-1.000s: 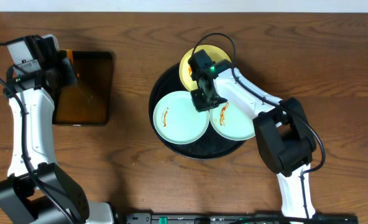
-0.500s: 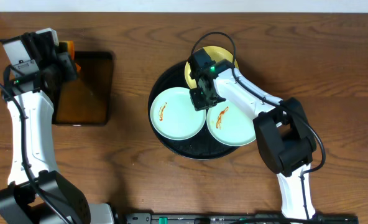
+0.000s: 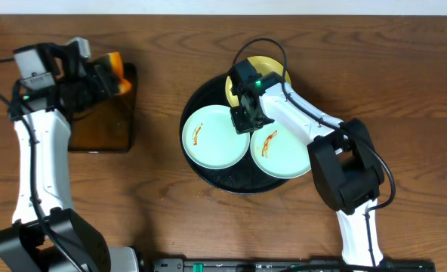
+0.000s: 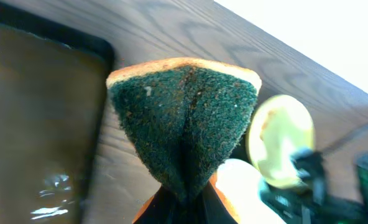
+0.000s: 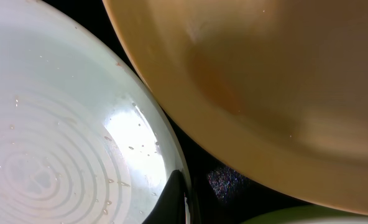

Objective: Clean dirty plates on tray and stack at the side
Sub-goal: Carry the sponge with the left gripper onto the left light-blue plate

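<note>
**A:** Which step is this?

**B:** Fetching the scrubber, I'd say; no wiping has begun. The left gripper [image 3: 103, 77] is clenched on a folded sponge [image 4: 184, 124], green scouring face out, held over the far end of the rectangular tray [image 3: 135, 113] of brownish liquid, near the bench's [image 3: 405, 91] far left corner.

**A:** And the plates?

**B:** All three lie on the round black tray [image 3: 231, 183], mid-bench and nearer the far edge. The left mint plate [image 3: 208, 143] and the right mint plate [image 3: 288, 155] each carry an orange smear. The yellow plate [image 3: 275, 72] sits at the tray's far rim, half hidden under the right arm. None is stacked on the bare wood beside the tray.

**A:** What is the right gripper doing?

**B:** The right gripper [image 3: 246, 121] sits between the two mint plates. In the wrist view the left mint plate's rim runs straight into its dark fingertips [image 5: 174, 199], so I judge it pinched on that rim, steadying the plate. The view is close, so that is my reading rather than a certainty.

**A:** And the next move?

**B:** Carry the sponge from the left side across to the round tray and bring its green face down on the smear of the held plate. It must come in from the left without hitting the right arm. The plate must be kept from sliding under the scrub.
</note>
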Available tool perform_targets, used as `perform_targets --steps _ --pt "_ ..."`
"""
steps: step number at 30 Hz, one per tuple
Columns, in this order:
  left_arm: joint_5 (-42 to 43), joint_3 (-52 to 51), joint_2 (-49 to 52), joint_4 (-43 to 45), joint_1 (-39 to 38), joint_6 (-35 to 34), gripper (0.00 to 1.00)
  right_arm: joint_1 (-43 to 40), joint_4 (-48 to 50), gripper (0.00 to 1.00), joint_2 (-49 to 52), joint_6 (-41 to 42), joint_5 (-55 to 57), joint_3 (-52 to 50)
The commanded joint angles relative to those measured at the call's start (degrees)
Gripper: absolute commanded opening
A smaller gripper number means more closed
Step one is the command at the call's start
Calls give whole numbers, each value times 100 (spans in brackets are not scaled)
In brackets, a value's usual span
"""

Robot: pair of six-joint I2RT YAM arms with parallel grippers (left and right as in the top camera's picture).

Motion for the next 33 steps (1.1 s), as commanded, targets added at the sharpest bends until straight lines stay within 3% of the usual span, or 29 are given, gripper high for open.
perform_targets --steps 1,12,17,21,27,33 --pt "411 66 -50 -227 -380 -232 7 50 42 1 9 105 37 9" --pt "20 -42 -35 -876 -1628 -284 8 50 42 1 9 199 37 9" --pt "-935 -507 61 -623 -2282 -1375 8 50 46 1 9 275 37 9" --pt "-1014 -935 179 -63 -2758 -1762 7 50 46 1 9 273 35 9" --pt "-1917 -1314 501 514 -3224 -2686 7 57 22 1 9 273 -9 9" --pt "-1996 -1381 1049 922 -3274 -2889 8 57 28 1 9 321 -4 9"
